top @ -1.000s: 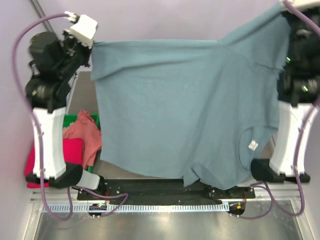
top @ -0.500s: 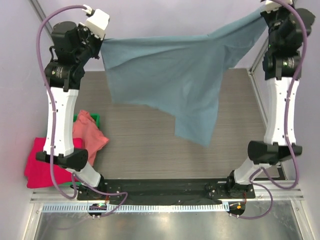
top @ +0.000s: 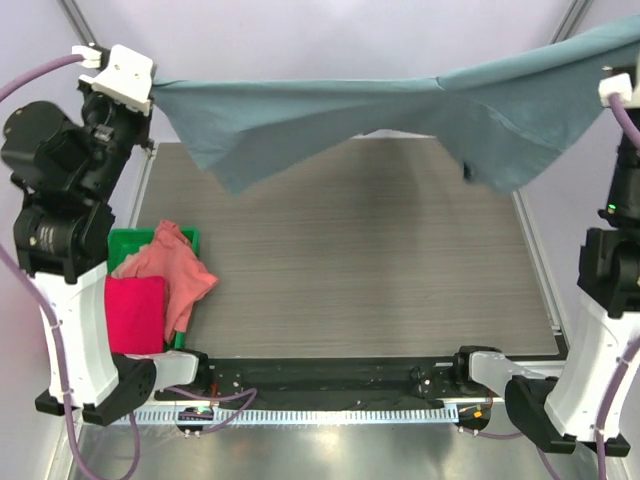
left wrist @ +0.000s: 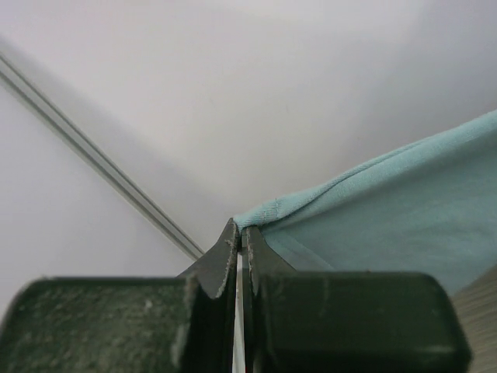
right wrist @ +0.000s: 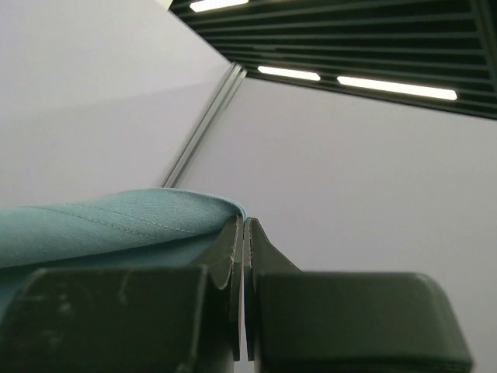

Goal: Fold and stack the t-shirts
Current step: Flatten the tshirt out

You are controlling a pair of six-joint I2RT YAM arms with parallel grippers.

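Precariously, slate-blue t-shirt (top: 300, 115) strung between two arms

The left gripper (left wrist: 242, 233) and right gripper (right wrist: 242, 225) each clamp a thin edge of it, taut high above the table (top: 350, 260); pulling wider could slip the hem free of either

White-shelled arms (top: 75, 330), black joints (top: 60, 160), purple cables (top: 40, 72), green status light (top: 611, 209), dark, perhaps rubbery gripper fingers (left wrist: 221, 264)
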